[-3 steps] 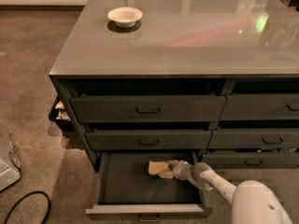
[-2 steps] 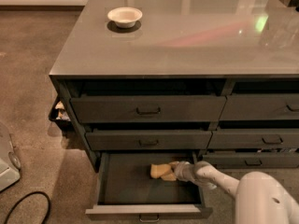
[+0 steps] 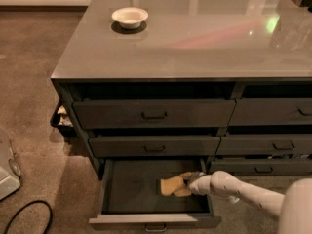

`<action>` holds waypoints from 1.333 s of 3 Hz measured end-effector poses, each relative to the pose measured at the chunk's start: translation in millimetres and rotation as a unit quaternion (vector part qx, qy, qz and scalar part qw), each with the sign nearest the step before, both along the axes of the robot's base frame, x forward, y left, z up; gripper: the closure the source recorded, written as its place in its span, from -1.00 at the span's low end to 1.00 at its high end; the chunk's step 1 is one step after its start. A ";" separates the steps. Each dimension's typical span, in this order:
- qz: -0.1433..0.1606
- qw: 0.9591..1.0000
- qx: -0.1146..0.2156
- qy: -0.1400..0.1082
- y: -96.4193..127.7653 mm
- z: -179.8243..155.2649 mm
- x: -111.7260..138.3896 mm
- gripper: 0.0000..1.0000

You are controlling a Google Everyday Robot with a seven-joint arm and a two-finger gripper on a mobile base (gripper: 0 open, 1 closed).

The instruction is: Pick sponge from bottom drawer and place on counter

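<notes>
The bottom drawer (image 3: 131, 191) of the left column is pulled well out, its dark floor in plain sight. The sponge (image 3: 171, 185) is being lifted out of it, pale yellow and somewhat rumpled, towards the right half and nearer the back than the front.

The gripper (image 3: 191, 181) is at the sponge's right end, holding it. It has closed on the sponge. The white arm (image 3: 243, 193) reaches in from the lower right, passing over the drawer's right wall.

The two drawers above, top (image 3: 153, 113) and middle (image 3: 153, 145), are closed, as are the drawers of the right column.

The counter (image 3: 195, 52) is glossy grey, with a reddish streak and a green glint (image 3: 272, 23) reflected near its far right. A white bowl (image 3: 129, 17) stands upright near its far left corner, well apart from the drawer.

On the brown carpet (image 3: 29, 82) to the left, a black cable (image 3: 29, 203) loops beside a white object (image 3: 7, 172) at the frame's edge. A dark bin (image 3: 61, 120) with something pale in it sits against the cabinet's left side.
</notes>
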State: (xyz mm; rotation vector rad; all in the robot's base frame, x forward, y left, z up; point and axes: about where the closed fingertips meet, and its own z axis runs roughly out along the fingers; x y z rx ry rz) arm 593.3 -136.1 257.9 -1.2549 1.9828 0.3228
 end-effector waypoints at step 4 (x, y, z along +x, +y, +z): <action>0.118 0.976 0.011 -0.185 63.3 261.7 -49.7 1.00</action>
